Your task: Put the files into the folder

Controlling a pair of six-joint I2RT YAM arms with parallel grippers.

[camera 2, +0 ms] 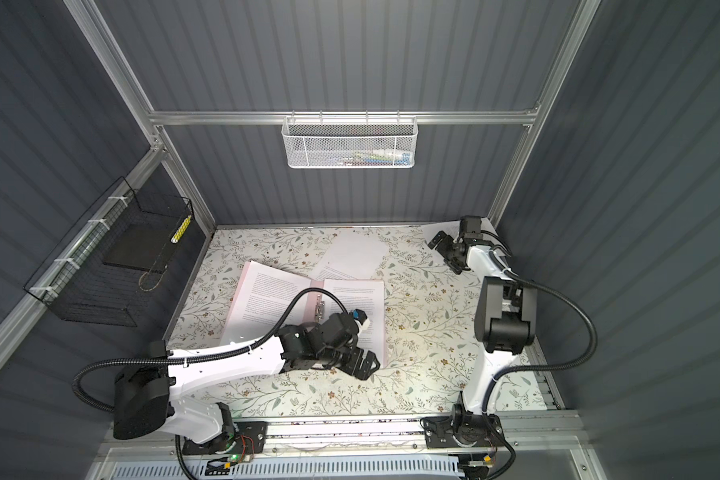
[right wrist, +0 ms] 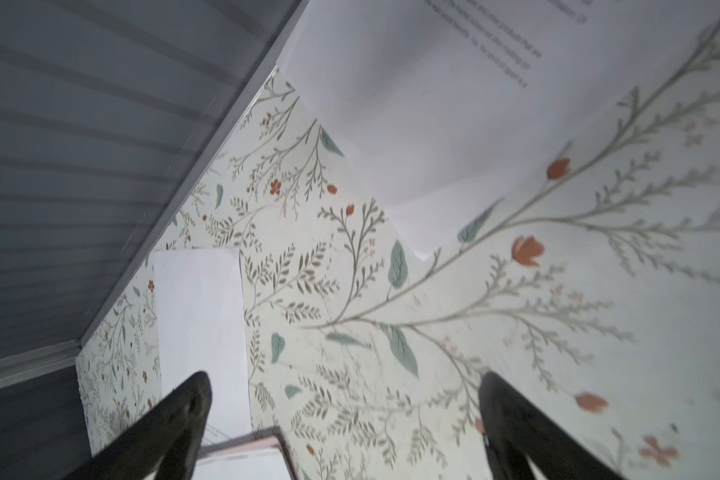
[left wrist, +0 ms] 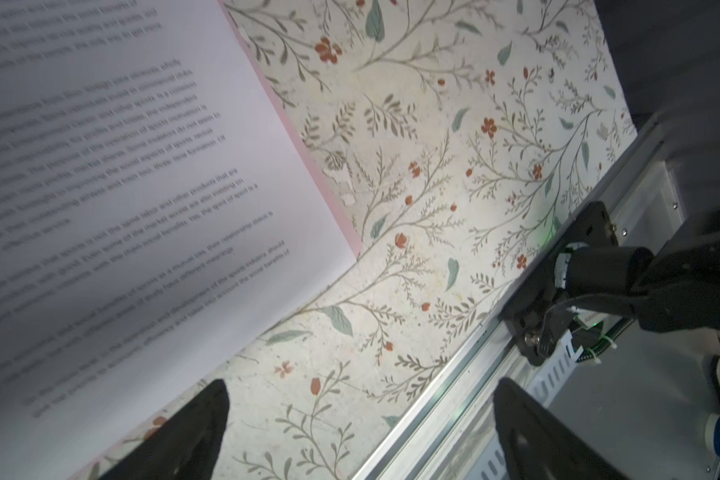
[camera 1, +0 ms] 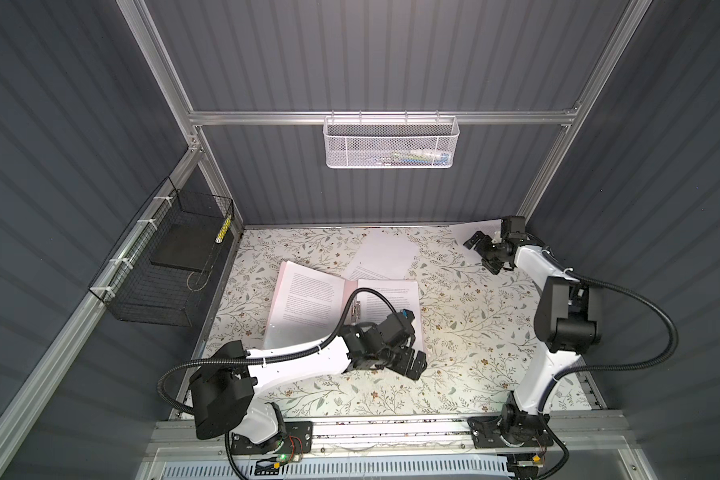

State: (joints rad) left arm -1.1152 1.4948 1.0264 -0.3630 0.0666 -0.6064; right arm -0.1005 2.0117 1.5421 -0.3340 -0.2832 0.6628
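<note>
The pink folder (camera 1: 351,289) (camera 2: 316,286) lies open on the floral table in both top views, with a printed sheet (camera 1: 308,299) on its left half and another (camera 1: 395,297) on its right half. A loose sheet (camera 1: 385,257) (right wrist: 200,311) lies just behind it. One more sheet (camera 1: 481,237) (right wrist: 412,104) sits in the far right corner. My left gripper (camera 1: 416,363) (left wrist: 362,399) hovers open at the folder's near right corner, holding nothing. My right gripper (camera 1: 481,254) (right wrist: 346,386) is open and empty above the corner sheet. The folder's pink edge (left wrist: 308,153) borders a sheet (left wrist: 142,187).
A black wire basket (camera 1: 134,286) on the left wall holds a flat black slab (camera 1: 184,249). A white mesh basket (camera 1: 391,143) hangs on the back wall. An aluminium rail (camera 1: 391,428) runs along the table's front edge, with both arm bases on it.
</note>
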